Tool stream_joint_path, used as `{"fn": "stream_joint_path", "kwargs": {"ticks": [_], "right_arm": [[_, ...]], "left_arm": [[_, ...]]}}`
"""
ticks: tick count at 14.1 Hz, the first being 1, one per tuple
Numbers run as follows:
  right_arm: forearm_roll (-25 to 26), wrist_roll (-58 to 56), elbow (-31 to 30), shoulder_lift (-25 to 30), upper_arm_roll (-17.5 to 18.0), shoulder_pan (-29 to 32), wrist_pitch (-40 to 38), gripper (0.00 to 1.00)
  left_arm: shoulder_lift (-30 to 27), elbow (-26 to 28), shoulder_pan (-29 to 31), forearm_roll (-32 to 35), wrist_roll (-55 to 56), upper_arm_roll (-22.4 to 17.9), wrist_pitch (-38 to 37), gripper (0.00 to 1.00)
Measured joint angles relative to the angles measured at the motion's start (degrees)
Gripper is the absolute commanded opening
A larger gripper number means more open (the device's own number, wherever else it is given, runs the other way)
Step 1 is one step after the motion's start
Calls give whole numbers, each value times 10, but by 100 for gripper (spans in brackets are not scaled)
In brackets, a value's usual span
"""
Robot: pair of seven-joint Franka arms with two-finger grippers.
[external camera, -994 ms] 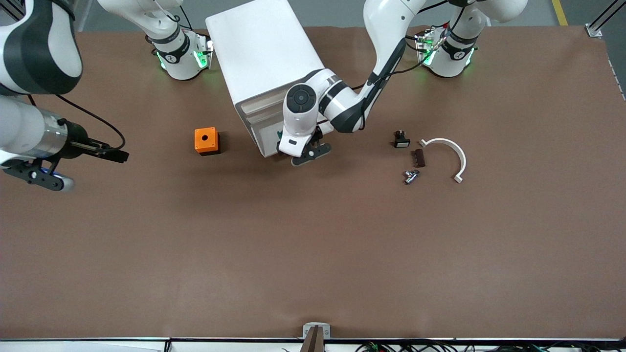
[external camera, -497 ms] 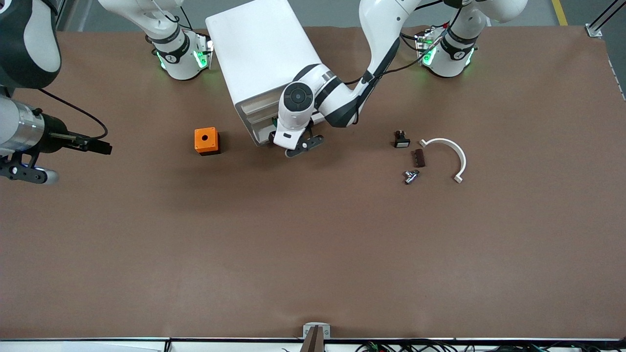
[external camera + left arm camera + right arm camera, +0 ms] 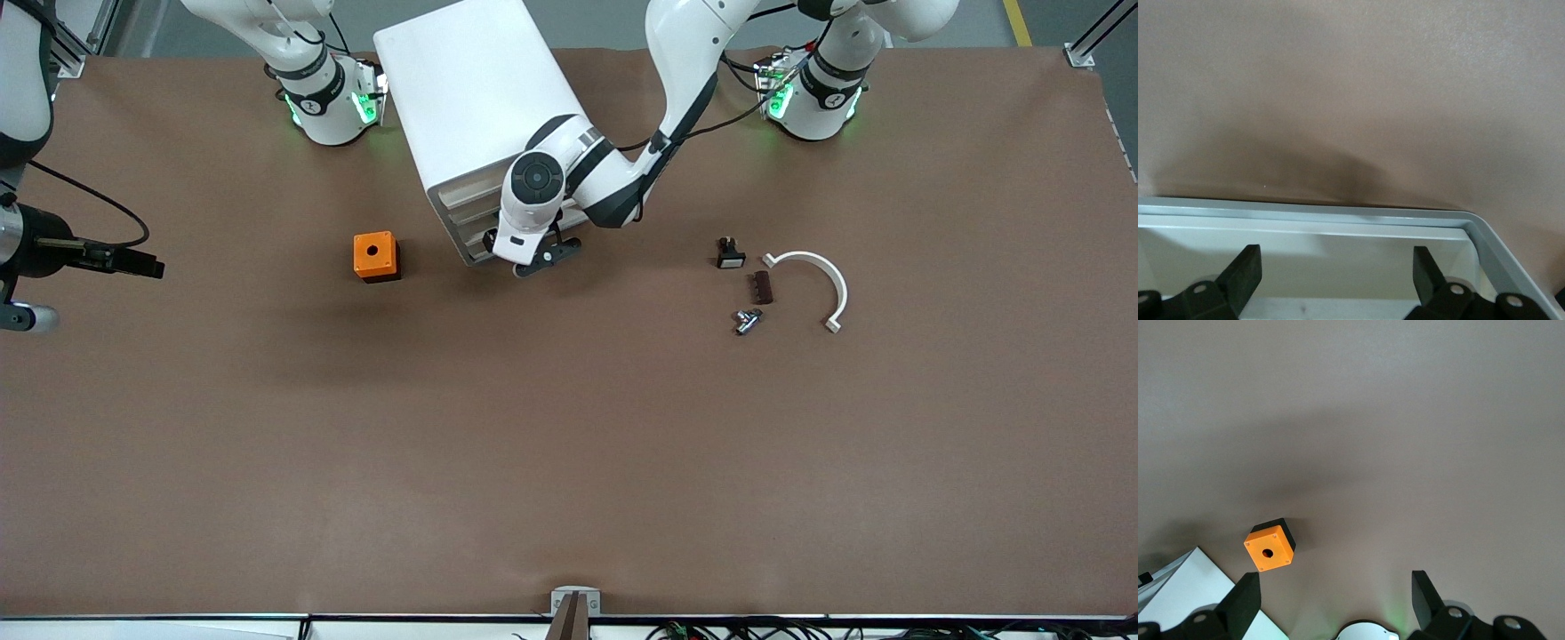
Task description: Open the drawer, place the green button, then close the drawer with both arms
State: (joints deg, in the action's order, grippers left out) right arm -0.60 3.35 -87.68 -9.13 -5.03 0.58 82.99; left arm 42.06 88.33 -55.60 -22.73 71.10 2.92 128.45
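Observation:
The white cabinet [image 3: 471,98] stands at the back middle of the table. The drawer [image 3: 476,242] is shut, flush with the cabinet's front. In the left wrist view the cabinet's grey frame and the drawer's pale front show. My left gripper [image 3: 533,260] is at the drawer's front, open and holding nothing [image 3: 1336,280], with its fingertips in front of the shut drawer. The button is hidden. My right gripper [image 3: 20,316] is open and empty [image 3: 1336,600], high over the table at the right arm's end.
An orange box with a hole [image 3: 375,256] sits beside the cabinet, also in the right wrist view [image 3: 1269,547]. Toward the left arm's end lie a black-and-white switch part [image 3: 730,254], a brown piece [image 3: 762,286], a metal part [image 3: 747,320] and a white curved piece [image 3: 822,276].
My left gripper has moved toward the cabinet and the drawer has slid in with it, hiding the green button. My right arm has drawn away toward its end of the table.

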Motion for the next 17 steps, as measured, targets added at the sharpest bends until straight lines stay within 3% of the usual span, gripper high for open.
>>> {"fn": "stream_joint_path", "kwargs": {"ticks": [9,12,17], "right_arm": [[9,-24,8,0,0,2,10,100],[10,-24,19,0,0,5,12,100],[10,-24,71,0,0,6,1,100]], "left_arm": [[1,0,2,-22,-2,-1,0,100],[0,-9,16,1,-24,-4,1,100],[-45,-15,75,43,-149,-5,-40,100]]}}
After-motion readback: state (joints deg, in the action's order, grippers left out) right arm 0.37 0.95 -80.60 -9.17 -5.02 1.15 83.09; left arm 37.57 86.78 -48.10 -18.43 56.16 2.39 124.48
